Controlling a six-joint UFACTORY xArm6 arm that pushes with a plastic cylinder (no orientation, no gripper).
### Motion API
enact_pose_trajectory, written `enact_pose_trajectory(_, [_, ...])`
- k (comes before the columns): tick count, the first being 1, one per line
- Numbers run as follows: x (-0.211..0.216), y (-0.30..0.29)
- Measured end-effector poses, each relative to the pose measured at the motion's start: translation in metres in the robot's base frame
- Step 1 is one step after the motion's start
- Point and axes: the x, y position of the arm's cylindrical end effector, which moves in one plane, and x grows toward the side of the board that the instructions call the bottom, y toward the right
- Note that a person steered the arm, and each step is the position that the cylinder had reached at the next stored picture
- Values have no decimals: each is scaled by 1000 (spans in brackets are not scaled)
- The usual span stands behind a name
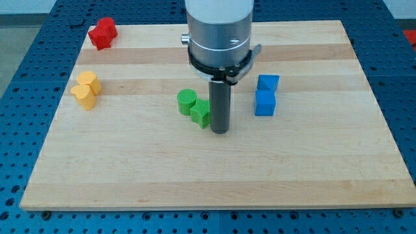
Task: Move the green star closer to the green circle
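Observation:
The green circle point(186, 102) sits near the middle of the wooden board point(312, 169). The green star point(201, 112) lies right against it, on its lower right side, and is partly hidden by the rod. My tip point(220, 132) rests on the board at the star's right edge, touching or almost touching it.
Two blue blocks point(266, 95) stand one behind the other to the right of the rod. Two yellow blocks point(85, 90) lie at the view's left. Two red blocks sit at the top left corner.

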Motion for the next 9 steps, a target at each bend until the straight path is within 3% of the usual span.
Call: enact_pose_trajectory(9, [-23,3])
